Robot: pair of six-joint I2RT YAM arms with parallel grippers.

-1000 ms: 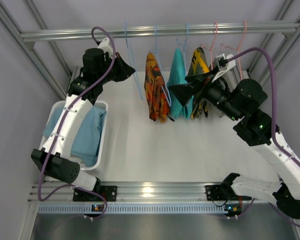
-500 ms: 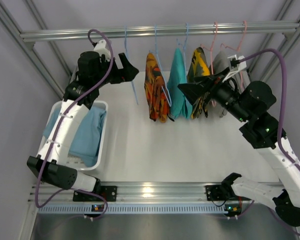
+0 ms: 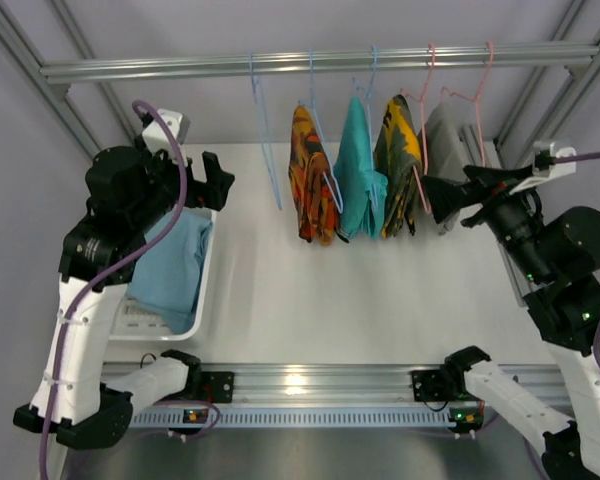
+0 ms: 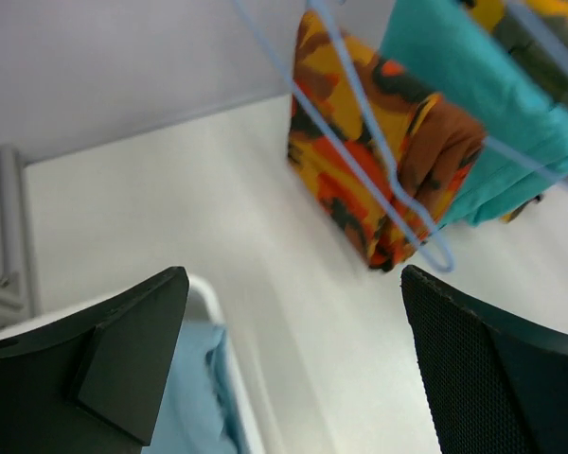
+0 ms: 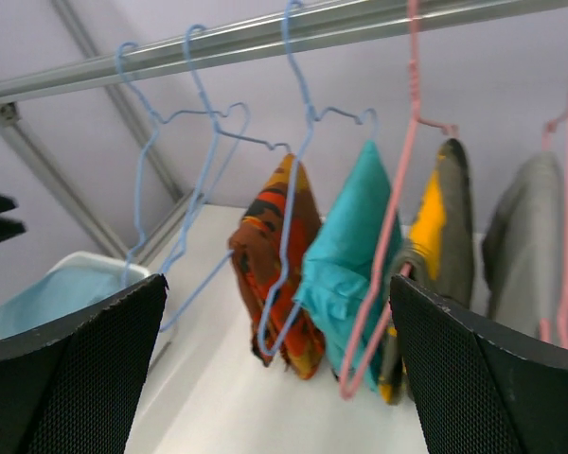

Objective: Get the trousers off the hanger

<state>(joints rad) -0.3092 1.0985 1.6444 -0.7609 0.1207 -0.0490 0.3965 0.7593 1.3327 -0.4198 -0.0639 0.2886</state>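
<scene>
The trousers [image 3: 175, 270] lie heaped in the white basket [image 3: 208, 262] at the near left, their long axis seemingly running near-to-far, though the folds are hard to read. The hanger [image 3: 267, 150] hangs leftmost on the far rail [image 3: 320, 62], hook up, its frame pointing down. The left gripper [image 3: 223, 182] and right gripper [image 3: 435, 198] are both spread wide, grasping nothing.

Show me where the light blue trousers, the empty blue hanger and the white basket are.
the trousers [image 3: 175, 272]: top external view, middle of the folded cloth.
the hanger [image 3: 267, 150]: top external view, its long wire side.
the basket [image 3: 207, 265]: top external view, the right rim.
</scene>
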